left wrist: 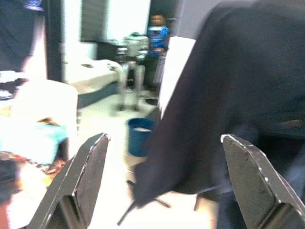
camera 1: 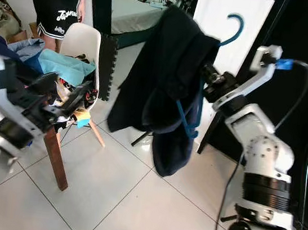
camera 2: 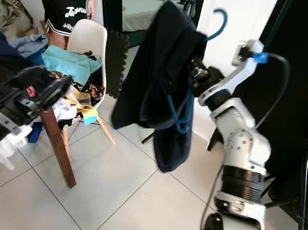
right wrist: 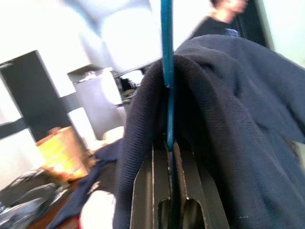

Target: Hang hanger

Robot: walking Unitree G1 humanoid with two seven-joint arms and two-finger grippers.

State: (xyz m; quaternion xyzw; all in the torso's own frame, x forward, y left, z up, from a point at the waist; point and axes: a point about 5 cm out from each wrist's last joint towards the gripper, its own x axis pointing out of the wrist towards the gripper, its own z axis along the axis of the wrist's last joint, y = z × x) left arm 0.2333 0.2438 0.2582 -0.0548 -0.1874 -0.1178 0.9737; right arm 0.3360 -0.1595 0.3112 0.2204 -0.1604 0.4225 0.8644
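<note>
Aloft, a teal hanger point(camera 1: 233, 29) draped with a dark jacket point(camera 1: 167, 77) is clamped upright in the right gripper point(camera 1: 209, 72), hook uppermost; the left gripper point(camera 1: 68, 101) is held open, well apart.

White unreadable script on black shorts point(camera 1: 60, 1)

Hanger point(camera 1: 234, 30) teal-blue; garment point(camera 1: 164, 82) on it dark navy, plain. Chair point(camera 1: 83, 42) at 10 o'clock: white shell, brown wood legs; cloth point(camera 1: 64, 66) on it turquoise. Floor tiles point(camera 1: 131, 203) white, grey grout.
</note>
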